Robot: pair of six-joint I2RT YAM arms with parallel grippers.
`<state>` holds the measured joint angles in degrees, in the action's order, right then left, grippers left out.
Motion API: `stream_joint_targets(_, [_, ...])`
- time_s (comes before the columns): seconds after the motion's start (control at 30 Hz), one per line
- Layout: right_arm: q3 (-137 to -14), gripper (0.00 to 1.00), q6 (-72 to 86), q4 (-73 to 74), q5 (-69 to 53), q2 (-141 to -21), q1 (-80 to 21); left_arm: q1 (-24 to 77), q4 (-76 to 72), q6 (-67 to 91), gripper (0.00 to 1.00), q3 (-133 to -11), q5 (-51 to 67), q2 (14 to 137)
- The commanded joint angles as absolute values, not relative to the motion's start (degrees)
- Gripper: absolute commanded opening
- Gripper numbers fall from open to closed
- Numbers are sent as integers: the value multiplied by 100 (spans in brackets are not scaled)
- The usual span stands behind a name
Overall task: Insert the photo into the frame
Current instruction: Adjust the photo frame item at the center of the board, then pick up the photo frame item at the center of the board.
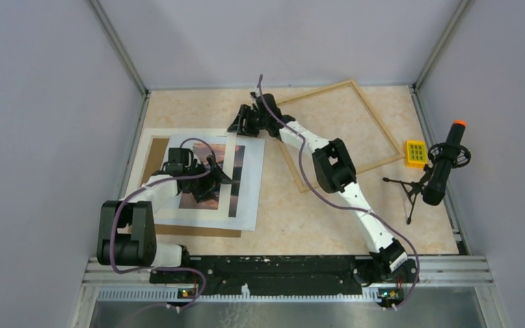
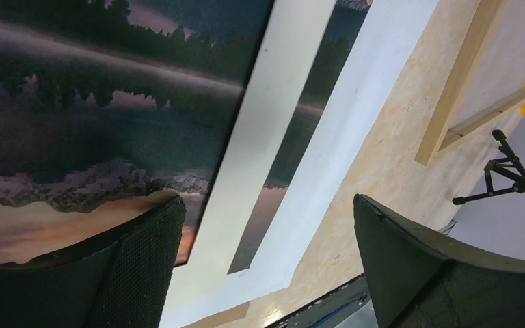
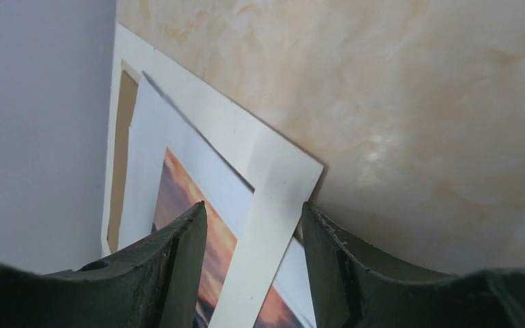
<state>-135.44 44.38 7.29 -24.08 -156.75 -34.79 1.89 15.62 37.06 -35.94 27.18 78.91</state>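
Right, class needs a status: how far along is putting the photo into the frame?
Done: nothing yet; the frame lies empty, apart from the photo. In hand: the right pincer straddles a far corner of the white mat, jaws apart; the open left pincer hovers over the photo. Left: move the photo into the frame.

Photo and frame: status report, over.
Left gripper open, hovering over the photo. Right gripper open, straddling a corner of the mat. Photo outside the frame, mat strip lying across it.

Right hand (image 3: 253, 219) fingers apart, straddling white mat (image 3: 284, 171) corner (contact unclear); orange photo (image 3: 176, 190) beside left finger; marbled table (image 3: 417, 102).
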Motion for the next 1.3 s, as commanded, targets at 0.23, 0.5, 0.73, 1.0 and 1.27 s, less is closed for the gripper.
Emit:
stream_joint_targets(0.23, [-12132,54,5610,-514,-3053,-15088,-3758,184,1530,2833,98,-4245,3581,8648])
stream_joint_targets(0.5, [-11010,58,5198,-358,-3521,-13927,-3440,159,1148,2959,96,-4551,4476,9274])
stream_joint_targets(0.73, [-9285,69,4192,-10,-3606,-12540,-3253,203,46,3487,95,-4180,5736,9144])
stream_joint_targets(1.0, [-6815,68,5806,-3008,-4168,-11900,-3602,210,-631,3897,94,-4015,6283,9116])
stream_joint_targets(1.27, [-6699,63,7270,-4911,-3856,-12444,-4049,255,-545,3874,94,-3890,6360,8836])
